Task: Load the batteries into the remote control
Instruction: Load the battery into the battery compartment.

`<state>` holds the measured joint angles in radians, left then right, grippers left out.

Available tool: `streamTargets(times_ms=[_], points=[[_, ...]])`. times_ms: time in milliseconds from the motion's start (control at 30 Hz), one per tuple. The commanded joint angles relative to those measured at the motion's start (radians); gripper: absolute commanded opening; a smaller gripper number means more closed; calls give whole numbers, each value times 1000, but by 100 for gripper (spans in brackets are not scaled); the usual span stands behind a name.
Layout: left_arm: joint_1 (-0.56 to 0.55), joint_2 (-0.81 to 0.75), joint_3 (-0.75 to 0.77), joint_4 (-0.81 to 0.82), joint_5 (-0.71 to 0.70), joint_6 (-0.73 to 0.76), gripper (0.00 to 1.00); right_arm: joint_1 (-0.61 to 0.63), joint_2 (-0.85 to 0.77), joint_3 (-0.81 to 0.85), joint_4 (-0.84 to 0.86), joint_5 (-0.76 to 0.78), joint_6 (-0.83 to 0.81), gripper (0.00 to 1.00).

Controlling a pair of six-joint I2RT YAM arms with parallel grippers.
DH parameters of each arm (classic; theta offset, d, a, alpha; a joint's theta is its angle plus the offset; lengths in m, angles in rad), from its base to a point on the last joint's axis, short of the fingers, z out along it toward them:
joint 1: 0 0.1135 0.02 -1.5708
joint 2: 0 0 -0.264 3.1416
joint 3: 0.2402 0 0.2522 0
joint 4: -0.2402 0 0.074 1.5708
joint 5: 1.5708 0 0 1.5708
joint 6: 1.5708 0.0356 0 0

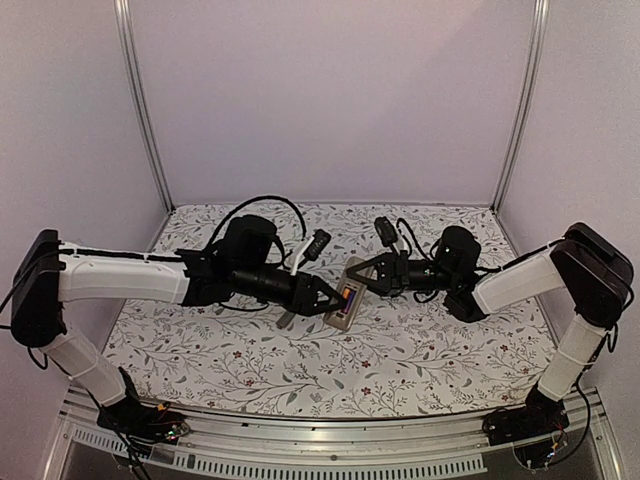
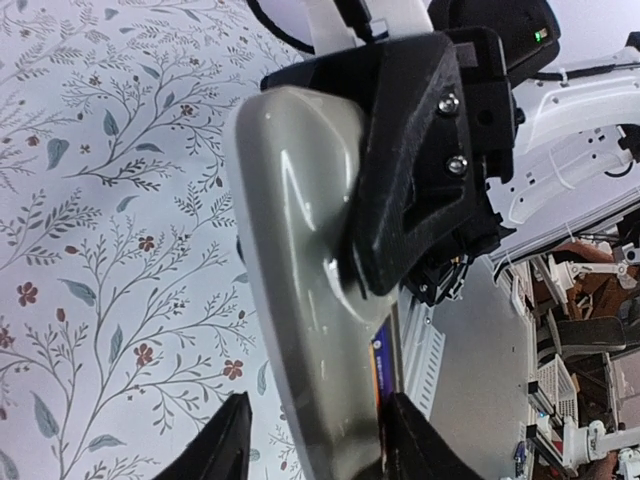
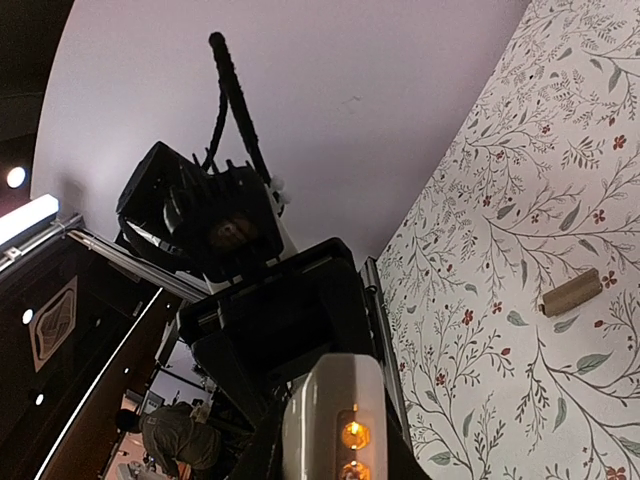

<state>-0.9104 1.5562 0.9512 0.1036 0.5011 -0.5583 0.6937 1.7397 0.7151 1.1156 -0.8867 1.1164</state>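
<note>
white shells cover the long links of the left arm [image 1: 120, 278] and the right arm [image 1: 515, 280], with bulky black housings at the joints and black bases. loose black cables [image 1: 265, 199] loop above the wrists. the left claw [image 1: 330, 300] and the right claw [image 1: 358, 272] are matte black and angular. two silver screws [image 2: 450, 100] stud the right claw's finger plate; a green light [image 2: 541, 35] glows behind it.

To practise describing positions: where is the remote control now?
In the top view, the remote control is at the middle of the table, between the arms: the right gripper clamps its far end, the open left gripper straddles its nearer part.
</note>
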Motion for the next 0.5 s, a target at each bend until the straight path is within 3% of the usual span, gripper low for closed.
streamTargets(times_ms=[0, 233, 467], points=[[-7, 34, 43, -24, -34, 17, 50, 17, -87, 15, -128, 15, -96, 4], [-8, 90, 86, -32, -68, -63, 49, 25, -145, 22, -274, 39, -209, 4], [-10, 101, 101, -141, -138, -22, 36, 24, -175, 18, -302, 50, -236, 3]])
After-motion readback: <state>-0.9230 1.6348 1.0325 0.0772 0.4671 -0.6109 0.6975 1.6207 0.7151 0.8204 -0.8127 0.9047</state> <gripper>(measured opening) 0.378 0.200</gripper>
